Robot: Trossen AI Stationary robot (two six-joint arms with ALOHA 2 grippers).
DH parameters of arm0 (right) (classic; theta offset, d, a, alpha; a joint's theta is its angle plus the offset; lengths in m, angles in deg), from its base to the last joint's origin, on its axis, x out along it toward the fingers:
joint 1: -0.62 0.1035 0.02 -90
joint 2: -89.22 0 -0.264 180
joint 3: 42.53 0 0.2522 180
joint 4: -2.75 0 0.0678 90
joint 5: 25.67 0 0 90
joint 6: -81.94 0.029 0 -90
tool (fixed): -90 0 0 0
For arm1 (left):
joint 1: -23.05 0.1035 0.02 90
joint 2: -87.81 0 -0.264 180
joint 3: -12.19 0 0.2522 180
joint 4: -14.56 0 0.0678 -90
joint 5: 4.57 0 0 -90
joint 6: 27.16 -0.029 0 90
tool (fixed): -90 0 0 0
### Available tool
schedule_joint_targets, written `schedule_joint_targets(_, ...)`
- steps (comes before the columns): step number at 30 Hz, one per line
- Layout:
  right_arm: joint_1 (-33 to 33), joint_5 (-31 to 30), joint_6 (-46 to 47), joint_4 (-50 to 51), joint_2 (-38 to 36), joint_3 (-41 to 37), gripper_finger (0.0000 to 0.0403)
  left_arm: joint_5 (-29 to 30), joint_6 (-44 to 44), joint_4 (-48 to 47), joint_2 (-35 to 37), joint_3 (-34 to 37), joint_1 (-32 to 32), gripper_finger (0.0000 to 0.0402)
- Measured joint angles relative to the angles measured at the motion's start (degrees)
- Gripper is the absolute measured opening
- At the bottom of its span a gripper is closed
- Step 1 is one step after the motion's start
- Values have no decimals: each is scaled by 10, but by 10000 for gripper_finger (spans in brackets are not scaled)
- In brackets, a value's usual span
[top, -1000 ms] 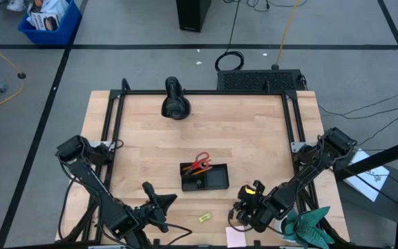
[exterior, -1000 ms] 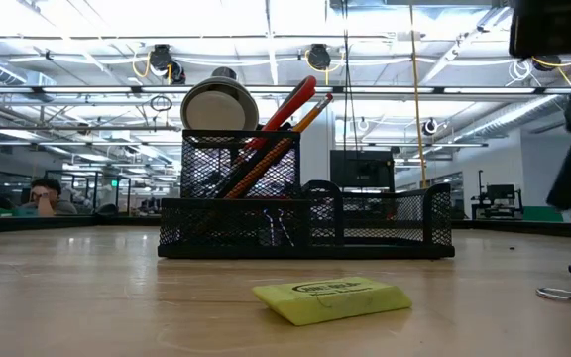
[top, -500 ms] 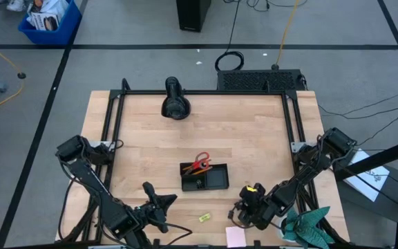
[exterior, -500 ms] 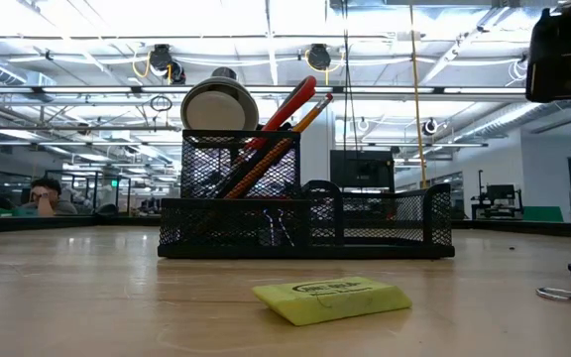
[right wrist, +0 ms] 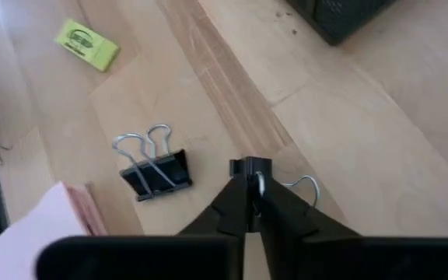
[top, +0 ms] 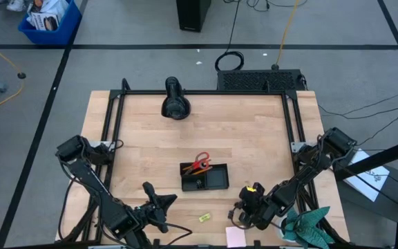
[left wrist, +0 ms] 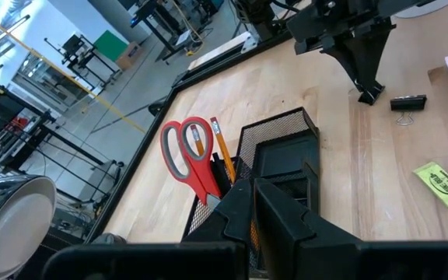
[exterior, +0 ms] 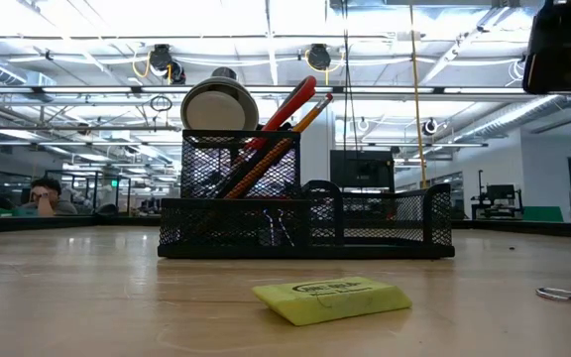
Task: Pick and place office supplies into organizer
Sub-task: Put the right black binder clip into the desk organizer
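The right gripper [right wrist: 249, 204] is pressed together at the near right of the table [top: 254, 131], its fingertips [right wrist: 248, 177] pinching what looks like a small black binder clip [right wrist: 249, 166] whose wire loop [right wrist: 302, 185] sticks out to one side, though the clip body is mostly hidden by the fingers. Just beside it a second binder clip [right wrist: 155, 171] lies free on the wood, with the pink sticky-note pad [right wrist: 41, 225] near that and the yellow eraser [right wrist: 87, 43] farther off. The black mesh organizer [top: 204, 176] sits mid-table, well apart from this gripper, with the red-handled scissors [left wrist: 188, 152] and an orange pencil [left wrist: 222, 154] standing in its tall compartment. The left gripper [left wrist: 252, 204] waits at the near left of the table with its fingers closed on nothing, pointing toward the organizer. A black cylindrical device [top: 175, 99] stands at the far side, and a teal leafy plant stands at the near right corner.
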Motion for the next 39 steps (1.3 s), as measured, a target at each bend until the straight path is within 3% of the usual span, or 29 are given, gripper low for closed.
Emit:
schedule_joint_targets(12,-9,-44,-101,-43,-16,7,3,0,0,0,0,0,0,26)
schedule_joint_targets(20,-43,-148,-360,-116,-43,50,1,2,0,0,0,0,3,26)
schedule_joint_targets(26,-90,-114,-521,-242,-19,57,1,1,1,-1,0,0,13,26)
schedule_joint_targets(39,-156,-75,-641,-346,74,57,0,-13,0,4,0,0,16,26)
